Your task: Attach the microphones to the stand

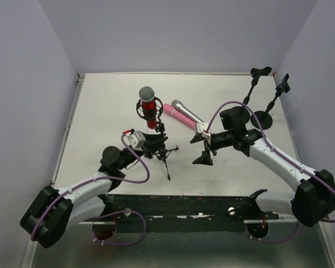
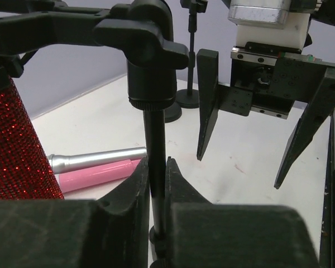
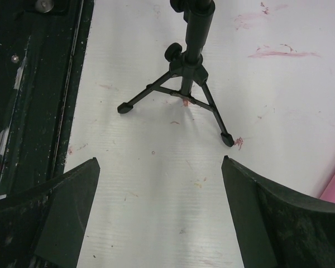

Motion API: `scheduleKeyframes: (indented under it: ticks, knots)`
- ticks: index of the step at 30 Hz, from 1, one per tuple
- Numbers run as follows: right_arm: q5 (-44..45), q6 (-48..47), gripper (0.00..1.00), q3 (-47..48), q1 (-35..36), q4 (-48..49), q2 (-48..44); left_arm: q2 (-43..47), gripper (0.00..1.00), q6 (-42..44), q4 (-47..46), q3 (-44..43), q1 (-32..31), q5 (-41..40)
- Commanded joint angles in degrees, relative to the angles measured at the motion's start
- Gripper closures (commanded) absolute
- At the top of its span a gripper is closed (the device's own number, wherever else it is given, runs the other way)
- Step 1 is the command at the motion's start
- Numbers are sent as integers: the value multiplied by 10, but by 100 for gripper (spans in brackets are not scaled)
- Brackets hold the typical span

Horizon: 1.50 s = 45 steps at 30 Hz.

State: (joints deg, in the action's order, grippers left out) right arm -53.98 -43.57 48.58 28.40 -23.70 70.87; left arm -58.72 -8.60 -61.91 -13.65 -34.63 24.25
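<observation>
The glittery red microphone [image 1: 148,103] with a silver mesh head stands clipped in a black tripod stand [image 1: 164,152]. In the left wrist view its red body [image 2: 17,151] is at the left, beside the stand's clip [image 2: 151,50]. My left gripper [image 1: 152,142] is shut on the stand's thin pole [image 2: 155,139]. The pink microphone [image 1: 178,116] and the silver-grey one [image 1: 187,110] lie side by side on the table behind the stand. My right gripper [image 1: 204,154] is open and empty, hanging low to the right of the tripod [image 3: 190,72], fingers pointing left towards it and tilted somewhat down [image 2: 240,172].
Two more black stands with round bases [image 1: 255,89] [image 1: 274,100] stand at the back right corner. A black rail [image 1: 184,204] runs along the table's near edge. White walls close in the table at the left, back and right.
</observation>
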Motion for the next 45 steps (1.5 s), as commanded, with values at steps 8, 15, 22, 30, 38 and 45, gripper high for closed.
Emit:
scheduleKeyframes:
  ticks: [8, 15, 22, 30, 38, 45]
  knots:
    - [13, -14, 2, 9, -2, -19, 9, 47, 100, -3, 44, -37, 22, -56]
    - [11, -22, 2, 11, -2, -28, 10, 27, 100, -6, 73, -131, 162, -96]
    - [5, -29, 2, 13, -2, -39, 8, -124, 100, 10, 8, -255, 315, -62]
    - [12, -39, 2, 14, -3, -47, 13, -274, 100, 28, -4, -383, 402, -49]
    - [12, -49, 2, 19, -3, -58, 28, -365, 100, 19, -45, -408, 442, 5]
    - [11, -52, 2, 21, -2, -66, 41, -399, 100, 16, -67, -410, 459, 44]
